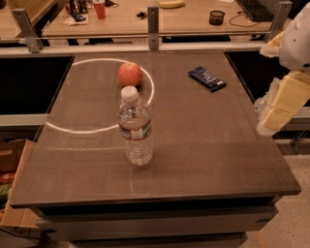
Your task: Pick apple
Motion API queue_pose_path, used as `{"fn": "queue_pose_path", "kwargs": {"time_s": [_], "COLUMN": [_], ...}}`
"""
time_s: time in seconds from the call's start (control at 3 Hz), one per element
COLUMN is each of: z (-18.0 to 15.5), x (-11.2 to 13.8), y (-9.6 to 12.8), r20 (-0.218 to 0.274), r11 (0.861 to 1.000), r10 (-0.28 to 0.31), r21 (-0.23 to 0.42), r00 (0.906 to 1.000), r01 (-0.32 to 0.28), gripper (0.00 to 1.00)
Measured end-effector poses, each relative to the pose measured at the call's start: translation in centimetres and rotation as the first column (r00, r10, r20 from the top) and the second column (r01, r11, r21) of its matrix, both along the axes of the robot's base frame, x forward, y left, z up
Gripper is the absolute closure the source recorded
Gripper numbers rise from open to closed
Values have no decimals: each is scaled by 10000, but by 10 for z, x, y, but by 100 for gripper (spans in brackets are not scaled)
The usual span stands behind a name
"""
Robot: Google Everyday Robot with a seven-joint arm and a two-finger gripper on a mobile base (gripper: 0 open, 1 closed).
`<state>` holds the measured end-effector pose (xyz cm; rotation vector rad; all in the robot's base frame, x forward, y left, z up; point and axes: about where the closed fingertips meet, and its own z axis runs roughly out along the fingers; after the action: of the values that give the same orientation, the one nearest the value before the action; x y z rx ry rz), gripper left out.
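Observation:
The apple [130, 74] is round and red-orange with a paler patch. It sits on the brown table [208, 145] at the back, inside a bright ring of light. A clear water bottle [135, 127] with a white cap stands upright in front of it, near the table's middle. My gripper [281, 109], cream and white, hangs at the right edge of the view, beyond the table's right side and well away from the apple. It holds nothing that I can see.
A dark blue snack bar [207, 78] lies at the back right of the table. Behind is a metal rail [153, 34] and a wooden desk with a red cup [100, 8] and clutter. A cardboard box [12, 164] sits on the floor at left.

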<state>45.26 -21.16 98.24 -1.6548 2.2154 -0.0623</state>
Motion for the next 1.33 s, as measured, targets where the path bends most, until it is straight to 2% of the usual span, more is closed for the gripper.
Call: {"fn": "queue_pose_path", "kwargs": {"time_s": [0.33, 0.67, 1.0, 1.33], "z": [5, 2, -9, -20], "x": [33, 64, 81, 103], "y": [11, 25, 45, 68], "r20": [509, 987, 1464, 1909], "r11": [9942, 9730, 9392, 8898], "r10": [-325, -977, -1619, -2044], "r21": [1036, 2184, 3264, 4450], "r00": [9982, 9903, 9759, 9601], "r01": [271, 742, 1069, 1010], "gripper": [0, 0, 0, 0]}}
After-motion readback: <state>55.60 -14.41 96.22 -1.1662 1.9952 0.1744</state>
